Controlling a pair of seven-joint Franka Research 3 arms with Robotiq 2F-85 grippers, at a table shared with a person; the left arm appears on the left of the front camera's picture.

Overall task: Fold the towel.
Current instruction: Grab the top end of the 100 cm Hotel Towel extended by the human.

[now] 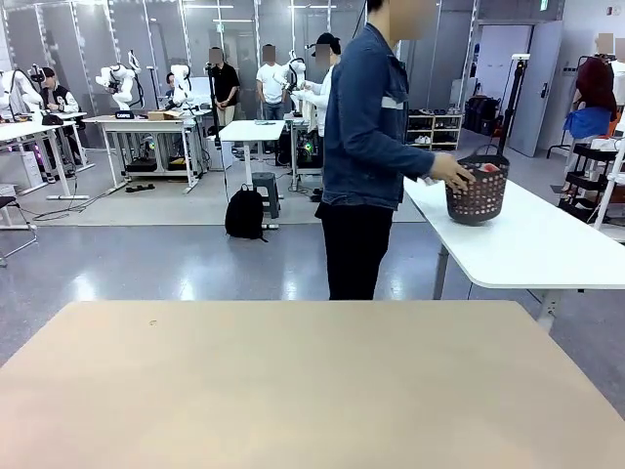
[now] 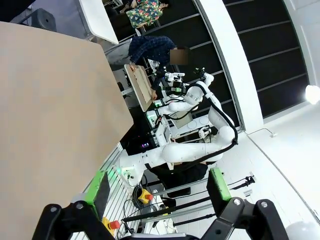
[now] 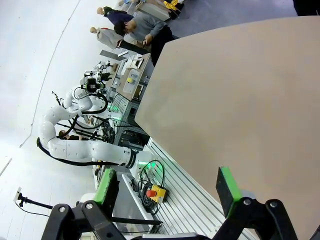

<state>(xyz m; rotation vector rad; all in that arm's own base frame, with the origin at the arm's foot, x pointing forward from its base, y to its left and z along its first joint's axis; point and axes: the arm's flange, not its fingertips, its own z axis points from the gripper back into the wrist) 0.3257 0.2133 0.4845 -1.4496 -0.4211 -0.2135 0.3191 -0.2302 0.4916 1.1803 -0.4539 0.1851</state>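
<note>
1. Waiting in the released state: the robot's left hand [image 2: 158, 180] is holding its green-padded fingers spread wide and gripping nothing. The right hand [image 3: 167, 180] is standing released likewise, also gripping nothing.
2. Both are hovering beside the edge of the beige counter [image 1: 293, 391].
3. A person [image 1: 366, 127] in a denim jacket is standing at the far side, turning toward a white side counter [image 1: 547, 244] and laying a human hand [image 1: 451, 174] on a dark perforated basket [image 1: 479, 200].
4. The towel [image 1: 489, 168] is probably the pinkish patch showing inside the basket's rim, though it is too small to tell for certain. It is not yet lying on the beige counter.
5. Judged step: receiving and spreading. The robot hands are best staying wide and clear until the towel is lying flat. They should then be taking two neighbouring corners together, so that the fold is landing edge on edge.
6. Count: two robot hands, one person at this station, one basket, two counters, one presumed towel.
</note>
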